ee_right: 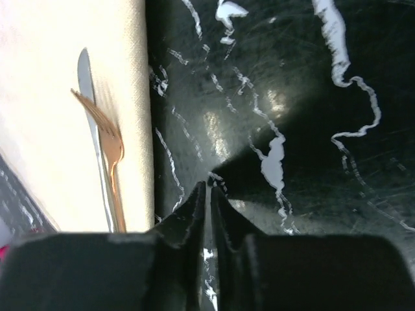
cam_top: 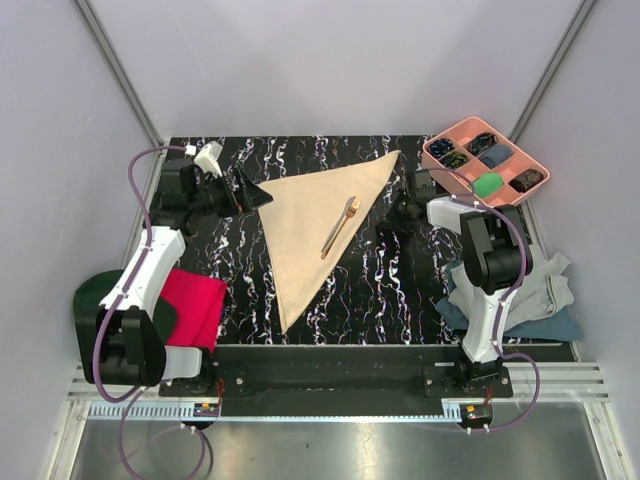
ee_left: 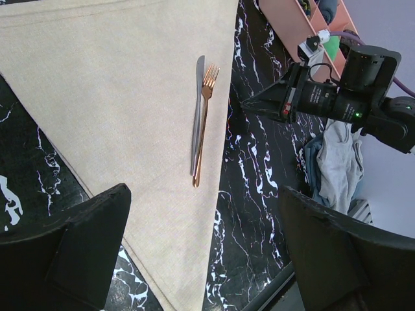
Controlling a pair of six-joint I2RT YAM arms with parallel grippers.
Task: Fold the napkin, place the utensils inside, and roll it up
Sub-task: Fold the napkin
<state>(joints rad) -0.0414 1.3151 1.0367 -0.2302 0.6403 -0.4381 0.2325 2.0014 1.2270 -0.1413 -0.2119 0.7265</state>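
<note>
Right wrist view — utensils (ee_right: 111, 148) on napkin (ee_right: 39, 97), left of right gripper (ee_right: 209, 186) — nearly pressed together, empty.

The napkin (cam_top: 310, 230) is shown plain beige, the utensils (cam_top: 340, 227) copper and silver, the desk (cam_top: 380, 290) black with white veining, the near-left cloth (cam_top: 192, 305) red.

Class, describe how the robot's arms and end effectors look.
Both the left arm and right arm have white links, black motor housings and looping purple cables. The left end effector and right end effector are black, each with two wedge-shaped fingers.
</note>
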